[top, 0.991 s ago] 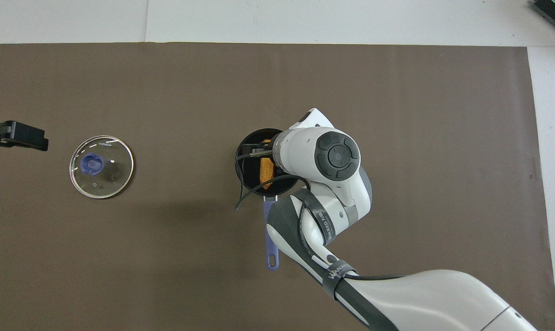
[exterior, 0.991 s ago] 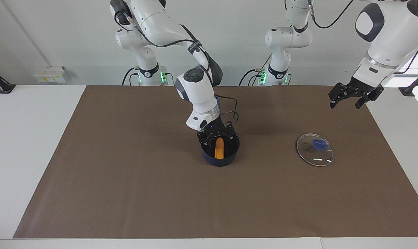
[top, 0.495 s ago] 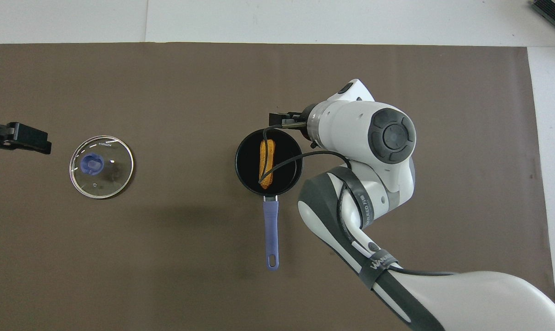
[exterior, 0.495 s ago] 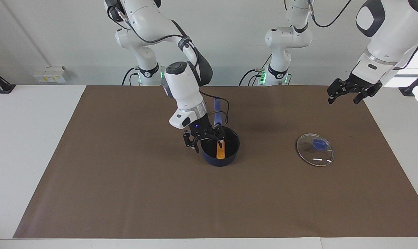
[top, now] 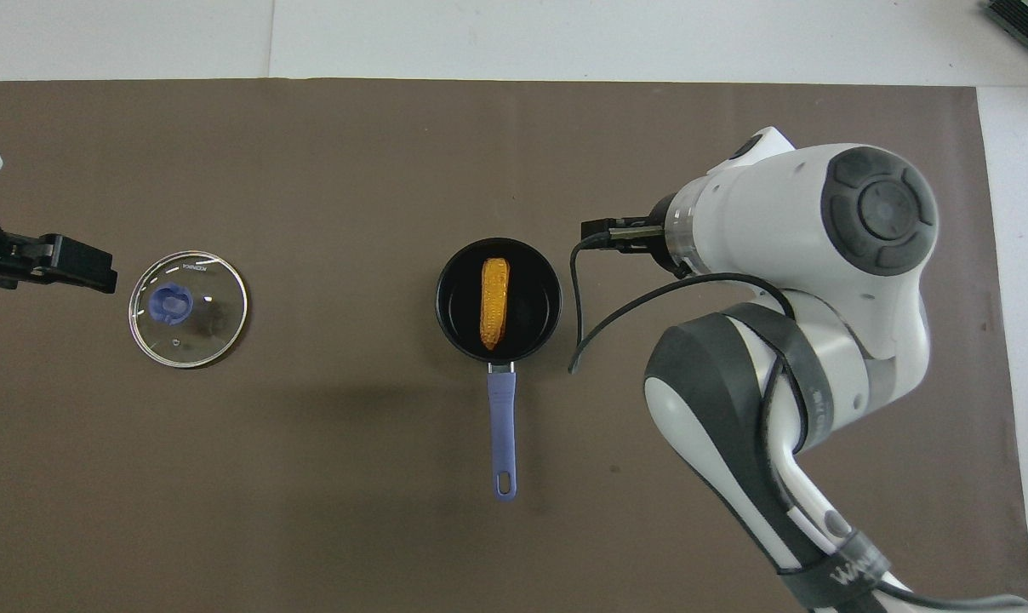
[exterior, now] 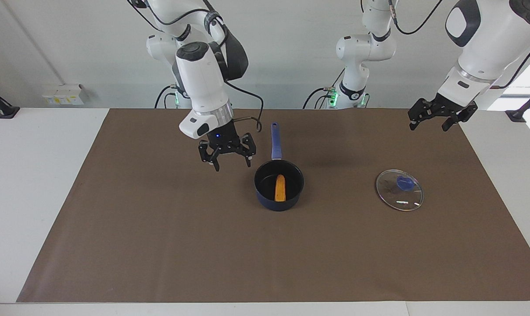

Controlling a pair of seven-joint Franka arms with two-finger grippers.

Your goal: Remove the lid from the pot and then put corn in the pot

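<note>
Corn [exterior: 280,188] lies in pot [exterior: 265,195], beside raised right pincer [exterior: 228,160].

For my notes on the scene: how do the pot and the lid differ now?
The pot is dark navy and deep, with corn inside; the lid is a clear, flat disc, holding nothing. The pot has a long handle; the lid has a blue centre knob. Both rest on the brown mat, apart, untouched.

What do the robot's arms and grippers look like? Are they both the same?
Yes, they match. Each arm is glossy white with rounded segments, dark grey joint caps and grey bands. Black cables loop along the outside. Each base has a black ring and a green light. The right gripper and left gripper are black, with two fingers on jointed links. A small blue light shows on the right gripper.
</note>
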